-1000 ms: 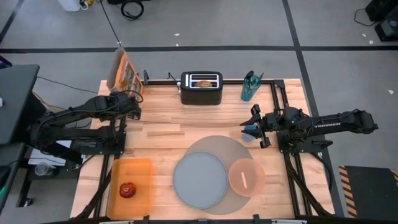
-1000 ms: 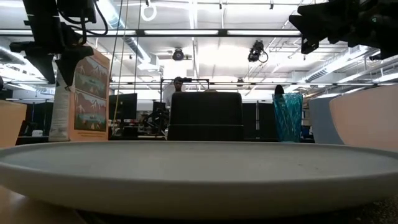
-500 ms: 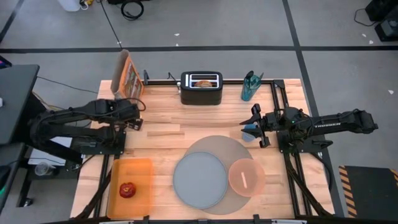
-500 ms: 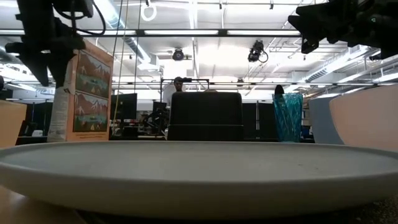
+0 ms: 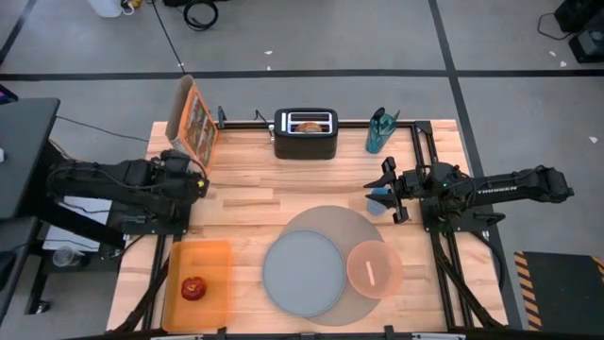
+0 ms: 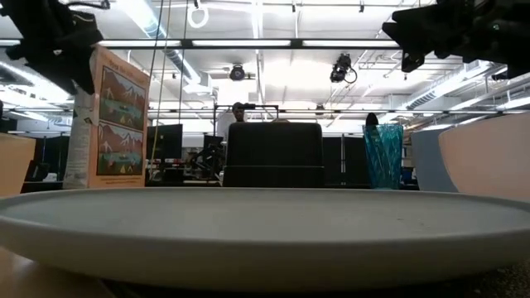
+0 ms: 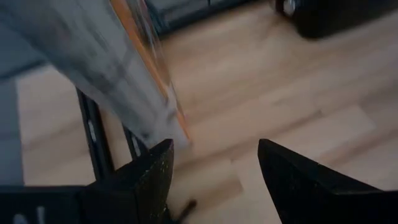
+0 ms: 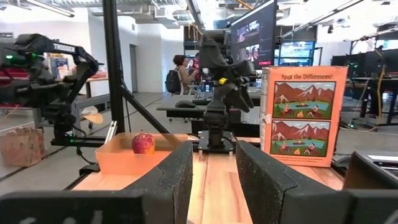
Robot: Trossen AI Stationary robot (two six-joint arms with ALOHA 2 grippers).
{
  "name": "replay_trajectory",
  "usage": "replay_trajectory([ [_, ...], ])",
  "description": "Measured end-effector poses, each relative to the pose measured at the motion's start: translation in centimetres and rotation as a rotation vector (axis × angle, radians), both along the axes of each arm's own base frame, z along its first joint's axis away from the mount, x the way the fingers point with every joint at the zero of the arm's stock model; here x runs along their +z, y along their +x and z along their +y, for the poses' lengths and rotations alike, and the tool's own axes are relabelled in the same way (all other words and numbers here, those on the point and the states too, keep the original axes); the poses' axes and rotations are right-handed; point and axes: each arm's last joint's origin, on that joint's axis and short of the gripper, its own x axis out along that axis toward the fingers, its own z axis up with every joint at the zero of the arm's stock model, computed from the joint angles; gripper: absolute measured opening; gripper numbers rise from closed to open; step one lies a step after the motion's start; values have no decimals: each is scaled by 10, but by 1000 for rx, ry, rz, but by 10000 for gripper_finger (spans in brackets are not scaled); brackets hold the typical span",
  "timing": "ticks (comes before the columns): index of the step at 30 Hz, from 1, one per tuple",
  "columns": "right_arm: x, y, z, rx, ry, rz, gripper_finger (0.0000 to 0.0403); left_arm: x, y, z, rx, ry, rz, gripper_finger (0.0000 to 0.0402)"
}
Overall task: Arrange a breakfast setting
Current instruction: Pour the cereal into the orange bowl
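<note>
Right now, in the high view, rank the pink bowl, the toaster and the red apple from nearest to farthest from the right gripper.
Measured from the right gripper, which hangs open at the table's right side:
1. Translucent pink bowl, near edge, on the mat's right rim, closest.
2. Black toaster, back edge, centre, a little farther than the bowl.
3. Small red apple, in the orange tray at the near-left corner, clearly farthest.

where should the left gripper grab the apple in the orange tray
Probably from straight above, fingers closing across the apple's round middle. It sits alone in the orange tray, whose raised walls block a sideways approach. The left gripper is open, up near the cereal box.
</note>
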Motion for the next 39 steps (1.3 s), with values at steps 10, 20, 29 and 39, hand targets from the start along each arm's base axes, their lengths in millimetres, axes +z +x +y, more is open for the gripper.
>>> replay_trajectory([
  [10, 0, 0, 0, -20, -30, -3, 130, -1, 0, -1, 81, -80, -61, 241],
  [20, 1, 0, 0, -27, -74, -20, 130, -8, -7, 4, 220, -47, 23, 236],
  [29, 2, -1, 1, 21, -84, -32, 130, -25, 1, 11, 266, -16, -21, 312],
  [39, 3, 0, 3, 35, -85, -38, 130, -22, 1, 26, 387, 92, -37, 318],
])
